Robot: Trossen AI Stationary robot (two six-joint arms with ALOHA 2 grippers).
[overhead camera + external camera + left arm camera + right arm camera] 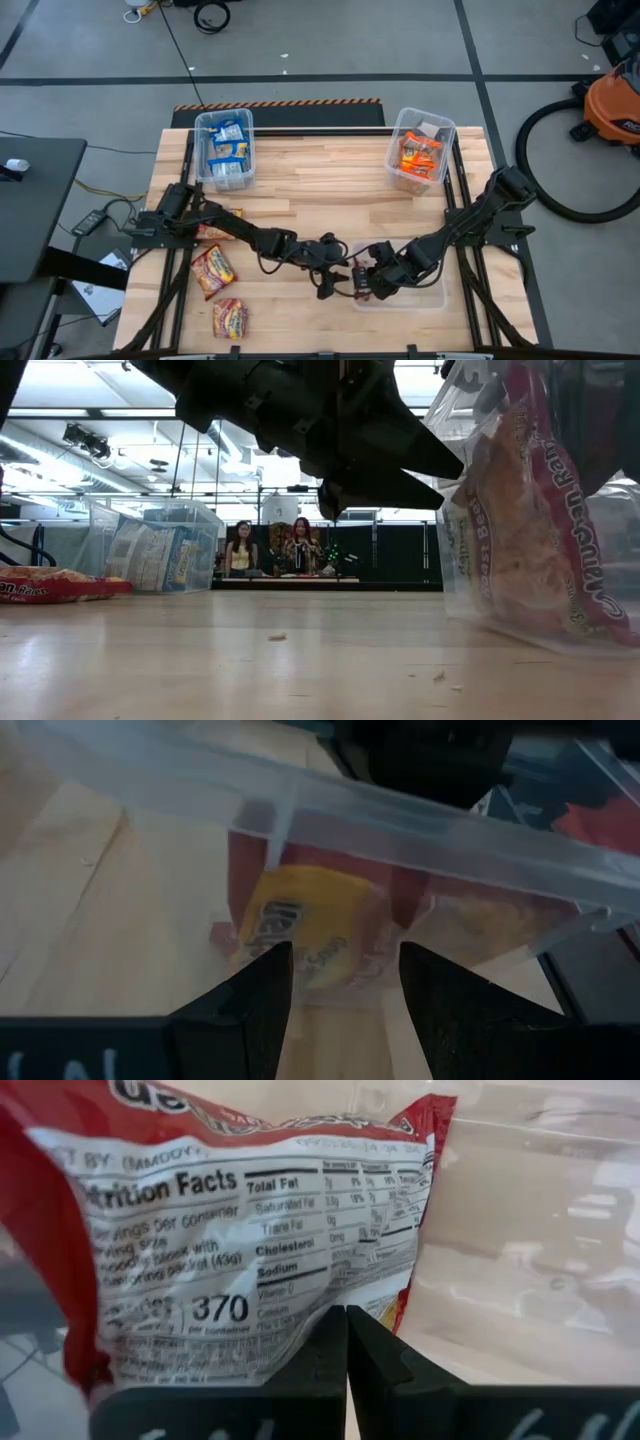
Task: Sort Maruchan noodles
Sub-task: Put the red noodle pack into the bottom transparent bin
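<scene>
Your right end effector (345,1342), fingers pressed together, touches a red noodle packet (240,1230) inside the clear bin (425,297). The bin wall separates your spread left end effector (340,982) from it; only the right wrist view shows its nutrition label.

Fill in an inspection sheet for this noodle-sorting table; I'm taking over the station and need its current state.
Surface: wooden table, a few crumbs in the low view.
Job's things: blue packets in the far-left bin; orange packets in the far-right bin; a red packet in the near bin; three red packets loose at the near left.
Clutter: nothing seen.
Grippers: left pincer open, facing the near bin's wall; right pincer shut, inside that bin against the red packet.
Cables: leads on the floor at left.
Surroundings: orange vacuum with hose; two people seated far behind.
</scene>
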